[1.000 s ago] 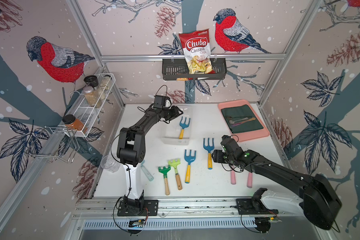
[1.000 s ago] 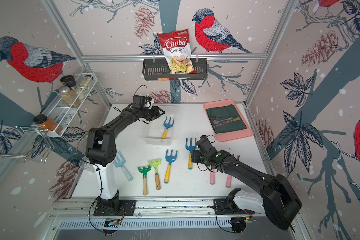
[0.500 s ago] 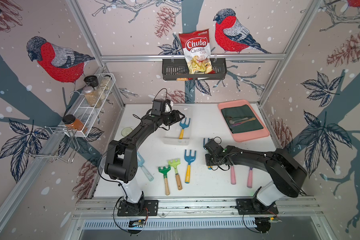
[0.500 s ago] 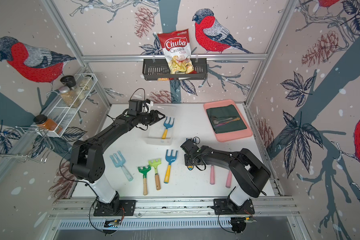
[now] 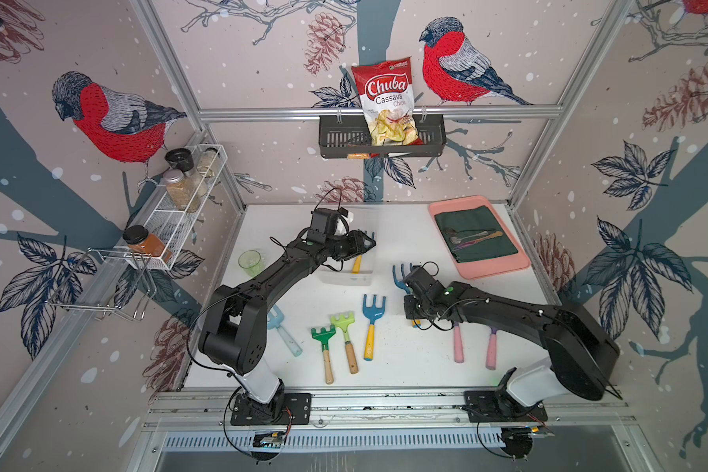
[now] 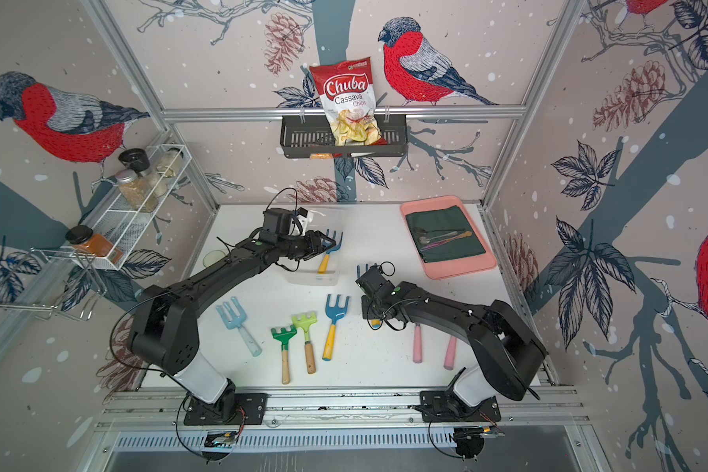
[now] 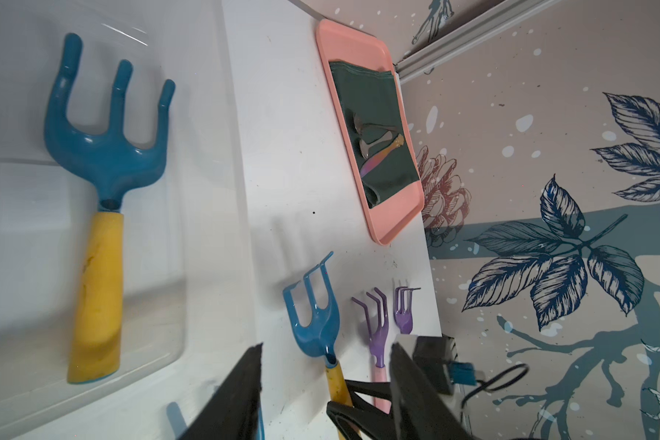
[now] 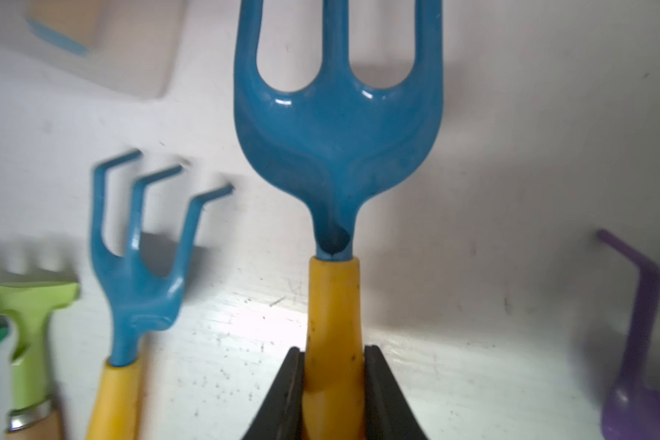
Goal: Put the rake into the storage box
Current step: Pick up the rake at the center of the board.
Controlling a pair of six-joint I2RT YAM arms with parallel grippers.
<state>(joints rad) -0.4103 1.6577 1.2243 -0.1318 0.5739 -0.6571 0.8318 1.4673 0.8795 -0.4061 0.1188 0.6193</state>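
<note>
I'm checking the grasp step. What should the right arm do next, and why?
Probably lift straight up a little more: the right gripper is shut on the yellow handle of the blue rake, which appears to be just off the table, and the storage box stands apart, further back.

place: robot lab cell | evidence: aluminium frame (image 5: 377, 110), bird-print wall panels (image 5: 111, 118), two arms (image 5: 507, 314) bolted to rail (image 5: 385, 399)

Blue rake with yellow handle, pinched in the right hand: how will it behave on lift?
Probably stiff: the blue rake looks like hard moulded plastic. It may tip nose-down, since the right hand pinches only the handle, with the wide head out ahead. The handle looks smooth and tapered, so it could slip some.
</note>
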